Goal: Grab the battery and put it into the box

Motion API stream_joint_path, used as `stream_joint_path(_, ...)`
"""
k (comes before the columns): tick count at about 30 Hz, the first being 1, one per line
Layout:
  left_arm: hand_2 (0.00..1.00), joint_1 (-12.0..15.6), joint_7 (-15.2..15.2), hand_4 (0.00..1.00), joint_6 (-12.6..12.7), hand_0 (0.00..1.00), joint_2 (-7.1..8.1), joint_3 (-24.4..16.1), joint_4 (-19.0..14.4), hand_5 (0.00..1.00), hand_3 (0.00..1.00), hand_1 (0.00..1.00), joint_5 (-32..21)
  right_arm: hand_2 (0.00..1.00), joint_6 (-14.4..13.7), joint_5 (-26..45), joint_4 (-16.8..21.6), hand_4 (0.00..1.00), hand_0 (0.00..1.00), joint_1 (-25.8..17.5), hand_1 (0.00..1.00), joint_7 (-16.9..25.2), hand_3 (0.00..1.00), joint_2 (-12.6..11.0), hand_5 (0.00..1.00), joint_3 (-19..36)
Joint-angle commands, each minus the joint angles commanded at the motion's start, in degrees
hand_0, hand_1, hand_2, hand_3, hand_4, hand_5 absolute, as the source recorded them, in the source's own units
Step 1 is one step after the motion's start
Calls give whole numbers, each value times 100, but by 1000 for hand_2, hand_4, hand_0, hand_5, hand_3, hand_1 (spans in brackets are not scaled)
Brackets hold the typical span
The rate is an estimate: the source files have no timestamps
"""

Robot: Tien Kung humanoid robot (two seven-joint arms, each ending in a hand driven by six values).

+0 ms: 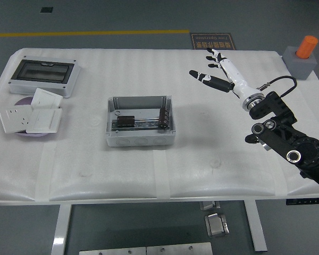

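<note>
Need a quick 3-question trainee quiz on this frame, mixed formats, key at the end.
1. True or false: the right robot hand is holding the battery.
2. Where does the battery lie?
A) on the bare table
B) inside the grey box, at its right end
C) on the stacked wall sockets
3. Fill in: the orange cylinder stands on a grey ____ at the table's far right corner.

Key
1. False: its fingers are spread and empty, up right of the box.
2. B
3. block
</note>
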Motion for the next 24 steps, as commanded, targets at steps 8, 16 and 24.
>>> stream_joint_path(8, 377, 21, -14, 463, 5, 463, -25, 13, 0, 302, 483, 582, -24, 820, -95, 432, 277, 998, 949, -542, 774, 448, 950, -238, 698, 727)
stream_joint_path(16, 377, 88, -28, 464, 11, 463, -3, 63, 0, 301, 483, 582, -111, 810, -172, 457, 512, 998, 883, -1043, 775, 603, 872, -423, 673, 1067)
stream_joint_path(24, 377, 203, -8, 463, -6, 463, 26, 84, 0, 298, 483, 582, 0, 784, -359, 1022, 830, 998, 847, -1424, 760, 1030, 782, -450, 669, 1227)
